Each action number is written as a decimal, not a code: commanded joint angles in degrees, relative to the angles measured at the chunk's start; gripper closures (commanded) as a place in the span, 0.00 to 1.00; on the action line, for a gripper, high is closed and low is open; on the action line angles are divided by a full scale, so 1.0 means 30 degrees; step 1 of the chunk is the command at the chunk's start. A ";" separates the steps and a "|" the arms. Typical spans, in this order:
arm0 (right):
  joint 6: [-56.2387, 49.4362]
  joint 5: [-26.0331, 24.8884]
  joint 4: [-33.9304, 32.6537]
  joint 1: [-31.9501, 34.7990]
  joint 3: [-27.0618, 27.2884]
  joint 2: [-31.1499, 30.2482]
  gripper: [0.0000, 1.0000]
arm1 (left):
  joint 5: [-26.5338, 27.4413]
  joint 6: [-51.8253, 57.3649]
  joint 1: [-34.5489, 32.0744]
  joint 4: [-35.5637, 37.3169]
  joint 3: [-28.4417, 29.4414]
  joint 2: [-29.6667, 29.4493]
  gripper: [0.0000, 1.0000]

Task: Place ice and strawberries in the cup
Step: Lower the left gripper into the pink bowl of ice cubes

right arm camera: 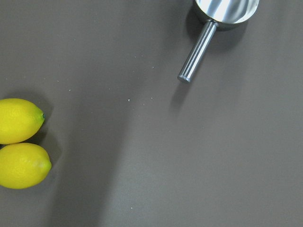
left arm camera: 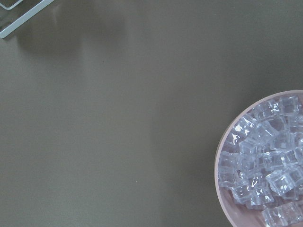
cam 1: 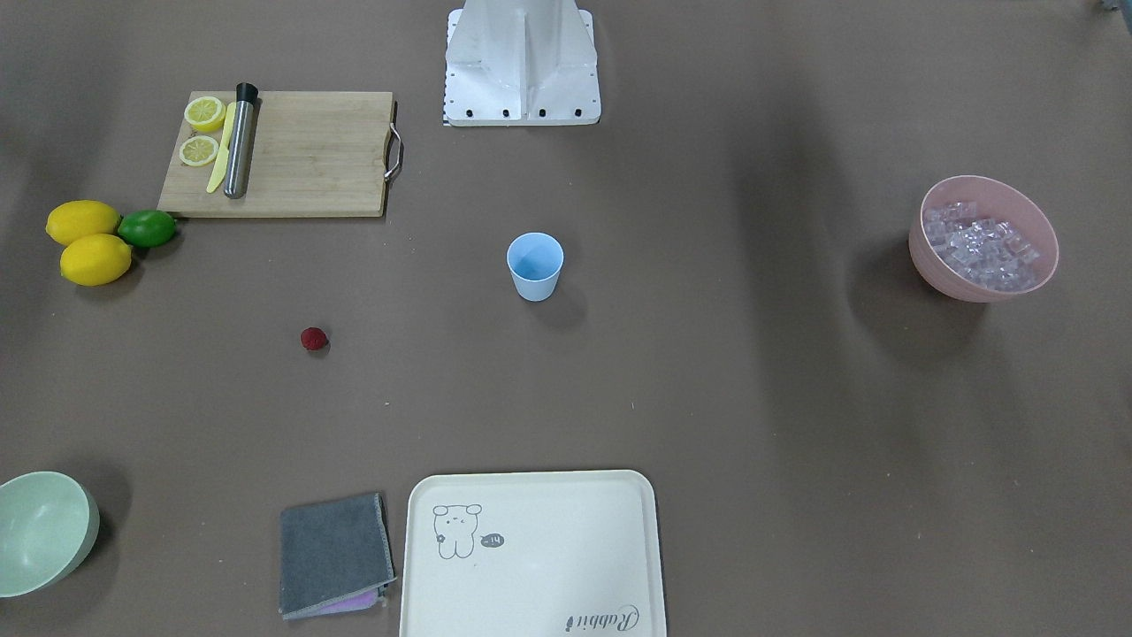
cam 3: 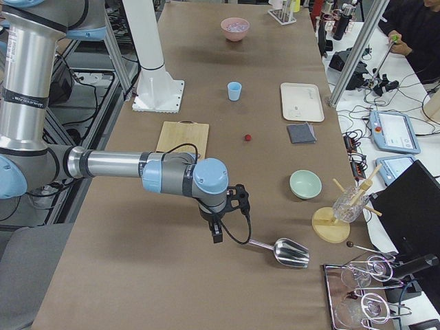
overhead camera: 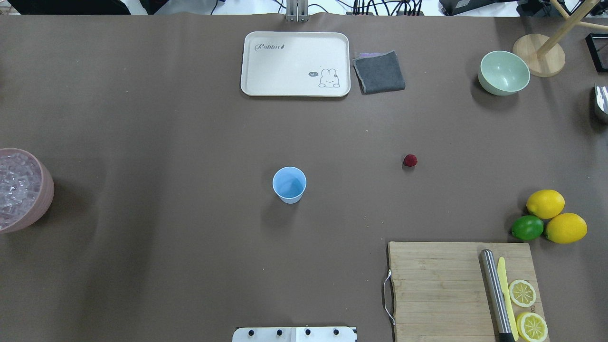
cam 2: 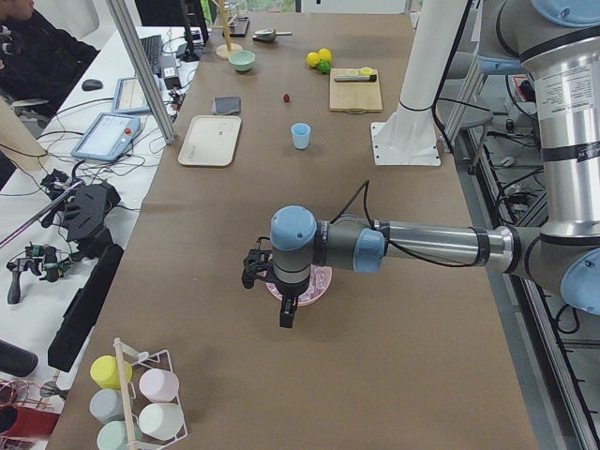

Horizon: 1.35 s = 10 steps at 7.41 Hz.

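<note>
A: What may be going wrong, biggest first?
B: The pink bowl (cam 1: 925, 265) is holding the ice (cam 1: 977, 243) well apart from the cup (cam 1: 534, 265) in the middle of the table (cam 1: 752, 425). Slick cubes may be slipping out on the way. The strawberry (cam 1: 314, 339), lying alone, may be rolling.
A: The cup's axis?
B: It is standing upright, mouth pointing up. The left pincer (cam 2: 287, 322) and the right pincer (cam 3: 217, 236) are both empty; I cannot tell the opening of either.
</note>
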 commanded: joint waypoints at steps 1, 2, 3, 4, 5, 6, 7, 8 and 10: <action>0.0066 -0.0011 0.0052 0.0000 0.0009 0.0036 0.00 | -0.0064 0.0015 0.0001 -0.0029 -0.0015 -0.0056 0.02; 0.0154 -0.0040 0.0053 0.0000 0.0038 0.0094 0.00 | -0.0007 -0.0014 0.0001 -0.0378 -0.0102 -0.0028 0.02; 0.0329 -0.0011 0.0053 0.0000 0.0067 0.0094 0.00 | 0.0023 -0.0014 0.0088 -0.0613 -0.0074 -0.0056 0.02; 0.0215 -0.0011 0.0053 0.0000 0.0212 0.0065 0.00 | -0.0064 -0.0130 0.0292 -0.0819 -0.0132 -0.0028 0.02; 0.0039 -0.0011 0.0053 -0.0029 0.0185 0.0065 0.00 | -0.0123 -0.1698 0.0526 -0.0966 -0.0161 -0.0201 0.03; 0.0038 0.0018 0.0053 0.0000 0.0271 0.0007 0.00 | -0.0819 -0.3773 0.1660 -0.1692 -0.0132 -0.0493 0.03; 0.0067 0.0047 0.0053 0.0000 0.0214 -0.0023 0.00 | -0.0913 -0.6839 0.2338 -0.3092 -0.0045 -0.0554 0.03; 0.0038 0.0627 0.0053 0.0000 0.0272 -0.0197 0.00 | -0.0885 -0.8320 0.3070 -0.4237 0.0014 -0.0497 0.03; -0.0021 0.1131 0.0111 0.0000 0.0300 -0.0403 0.00 | -0.0914 -1.3432 0.4592 -0.6194 -0.0015 -0.0584 0.03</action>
